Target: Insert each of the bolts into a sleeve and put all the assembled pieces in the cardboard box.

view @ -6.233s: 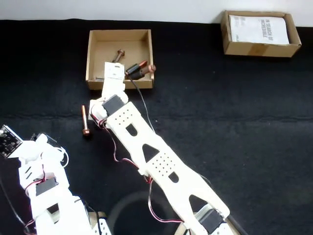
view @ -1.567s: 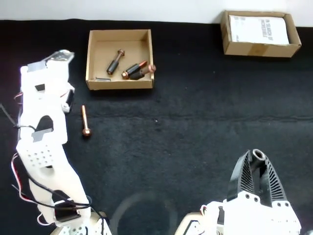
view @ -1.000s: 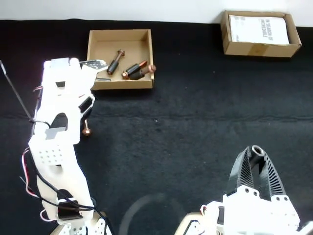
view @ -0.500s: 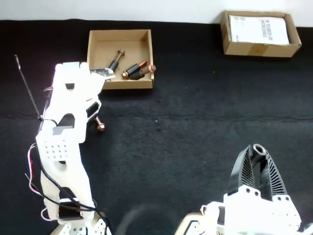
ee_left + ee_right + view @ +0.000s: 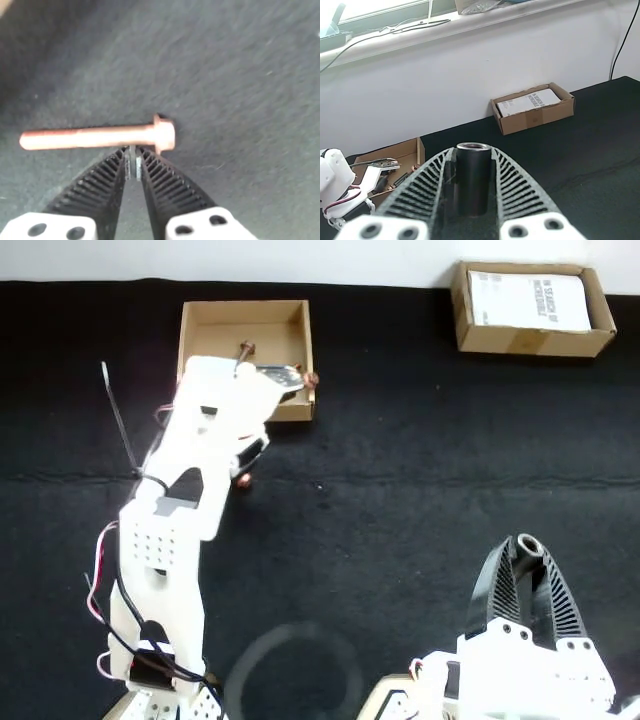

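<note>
While assembled pieces (image 5: 310, 380) lie in the cardboard box (image 5: 245, 307), the left gripper (image 5: 133, 152) is closed and empty by a bolt (image 5: 97, 137) and the right gripper (image 5: 472, 150) clasps an unfilled sleeve (image 5: 471, 185).

My bench: black felt-like cover (image 5: 430, 470) over whole tabletop, faint crease running across it. White wall (image 5: 470, 75) behind, meeting far edge of cover. Above wall, pale ledge (image 5: 485, 20) with thin cables (image 5: 420, 23) lying along it. Bright glare over ledge, probably window, too washed out for me to be sure. Black cord (image 5: 626, 35) hanging down wall at one end. Spare cardboard tray (image 5: 531, 310) (printed leaflet inside) parked at far corner of cover, near wall.
</note>
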Controlling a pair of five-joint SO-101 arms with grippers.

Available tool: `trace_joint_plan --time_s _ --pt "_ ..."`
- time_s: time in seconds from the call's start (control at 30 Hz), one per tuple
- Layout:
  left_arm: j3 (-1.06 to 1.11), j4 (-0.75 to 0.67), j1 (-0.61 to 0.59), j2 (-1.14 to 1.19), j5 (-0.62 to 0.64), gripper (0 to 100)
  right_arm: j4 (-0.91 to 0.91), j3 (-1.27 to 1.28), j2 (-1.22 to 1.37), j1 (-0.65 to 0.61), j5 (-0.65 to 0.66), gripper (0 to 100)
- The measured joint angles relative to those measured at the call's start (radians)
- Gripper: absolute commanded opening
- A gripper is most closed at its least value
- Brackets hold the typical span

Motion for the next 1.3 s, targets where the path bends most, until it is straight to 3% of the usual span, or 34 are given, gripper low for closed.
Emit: trace_joint_plan --time_s 0.2,0.37,0.53,0.67,0.77,0.9,1.1,1.3 --pt "-0.054 -0.112 0.005 0.000 0.075 1 0.000 0.041 0.002 0.000 0.000 0.6" --pt "-0.150 -0.115 0.000 0.000 0.066 1 0.000 0.049 0.002 0.000 0.000 0.6" --pt "-0.259 0.055 0.000 0.002 -0.212 1 0.000 0.075 -0.003 0.000 0.000 0.6" --pt "-0.273 0.129 -0.015 0.002 -0.413 12 0.000 0.121 -0.049 0.000 0.000 0.6" --pt "-0.273 0.140 -0.032 0.002 -0.448 17 0.000 0.173 -0.081 0.000 0.006 0.6" --pt "-0.273 0.141 -0.032 0.002 -0.474 17 0.000 0.224 -0.101 0.000 0.031 0.6" --pt "-0.273 0.138 -0.035 0.002 -0.660 17 -0.002 0.264 -0.106 0.000 0.034 0.6" --pt "-0.284 0.034 -0.038 0.044 -0.727 17 -0.068 0.324 -0.106 0.000 0.041 0.6"
